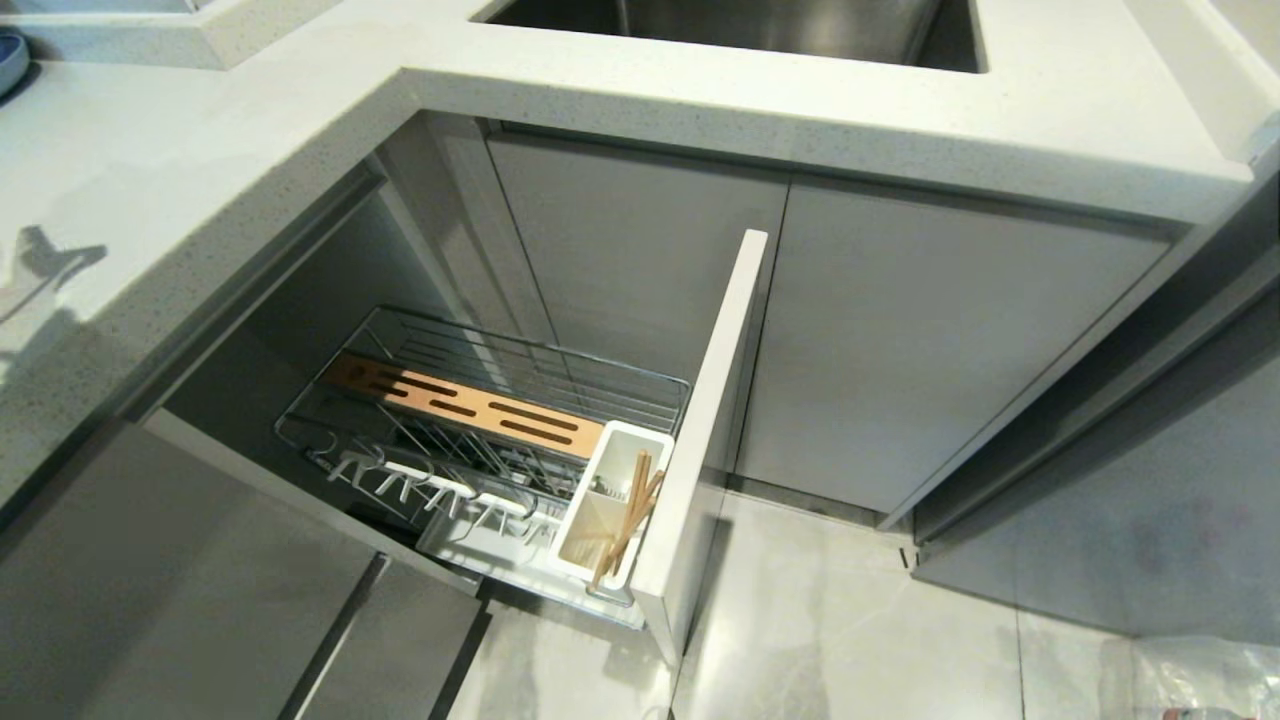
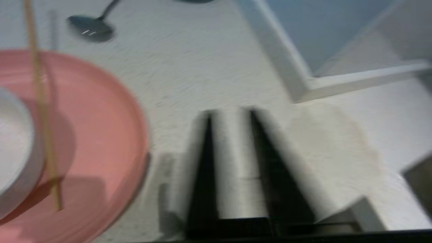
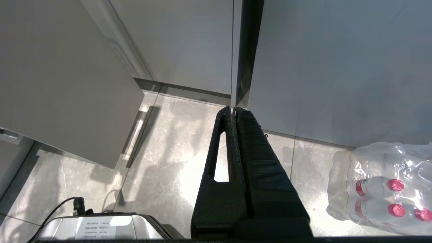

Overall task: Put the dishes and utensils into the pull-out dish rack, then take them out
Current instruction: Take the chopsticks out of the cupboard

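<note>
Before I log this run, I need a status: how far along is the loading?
Done: chopsticks stand in the rack's white cup. In hand: nothing; the left gripper is still closing and empty over the counter, the right gripper parked shut near the floor. Left: the spoon, another chopstick across the pink plate, and the white bowl.

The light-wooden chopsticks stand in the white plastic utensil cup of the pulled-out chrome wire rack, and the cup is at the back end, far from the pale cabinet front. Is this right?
Not quite. The light-wooden chopsticks do stand in the white plastic utensil cup of the pulled-out chrome wire rack, but the head view shows the cup at the front end, right beside the pale cabinet front.
</note>
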Motion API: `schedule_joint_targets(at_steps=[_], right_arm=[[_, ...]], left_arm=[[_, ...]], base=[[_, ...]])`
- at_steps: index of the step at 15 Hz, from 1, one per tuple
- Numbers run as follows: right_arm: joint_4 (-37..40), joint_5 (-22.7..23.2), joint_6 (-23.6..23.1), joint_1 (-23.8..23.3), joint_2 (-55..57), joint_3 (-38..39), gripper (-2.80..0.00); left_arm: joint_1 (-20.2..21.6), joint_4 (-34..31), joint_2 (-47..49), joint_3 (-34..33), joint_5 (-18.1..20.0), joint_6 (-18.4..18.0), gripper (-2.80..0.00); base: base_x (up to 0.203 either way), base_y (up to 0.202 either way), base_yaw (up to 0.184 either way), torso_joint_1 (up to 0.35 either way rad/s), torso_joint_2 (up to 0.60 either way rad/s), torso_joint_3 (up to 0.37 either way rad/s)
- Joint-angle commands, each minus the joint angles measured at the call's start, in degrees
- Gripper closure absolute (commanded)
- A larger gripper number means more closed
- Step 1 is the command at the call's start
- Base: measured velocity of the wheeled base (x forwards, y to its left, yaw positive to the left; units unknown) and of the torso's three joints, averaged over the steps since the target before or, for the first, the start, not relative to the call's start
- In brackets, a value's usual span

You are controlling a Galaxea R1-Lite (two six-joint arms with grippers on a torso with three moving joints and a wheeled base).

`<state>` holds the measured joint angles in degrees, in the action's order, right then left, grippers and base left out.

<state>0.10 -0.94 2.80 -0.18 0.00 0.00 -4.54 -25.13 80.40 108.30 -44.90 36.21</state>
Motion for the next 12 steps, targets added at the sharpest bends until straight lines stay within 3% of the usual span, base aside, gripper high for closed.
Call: schedule_joint_targets(at_steps=[1,5,8,12], right_arm=[[-0.01,-0.03,0.01,0.01,0.0,0.09,0.0],[-0.01,-0.03,0.01,0.01,0.0,0.09,0.0],[-0.01,-0.03,0.01,0.01,0.0,0.09,0.0],[-0.01,-0.03,0.01,0.01,0.0,0.09,0.0]], left_arm=[[-3.79,2.47,-2.0,0.16,-0.18,-2.54,0.0],[-15.06,3.86,-5.7,-0.51,1.02,-4.63,0.0],[-23.84,3.68,-9.69,-8.44,7.52,-4.29,0.0],[-26.36,1.11,-8.09,-13.95,15.62,-4.1,0.0]], base=[[0.0,0.0,0.0,0.0,0.0,0.0],[0.0,0.0,0.0,0.0,0.0,0.0],[0.0,0.0,0.0,0.0,0.0,0.0],[0.0,0.0,0.0,0.0,0.0,0.0]])
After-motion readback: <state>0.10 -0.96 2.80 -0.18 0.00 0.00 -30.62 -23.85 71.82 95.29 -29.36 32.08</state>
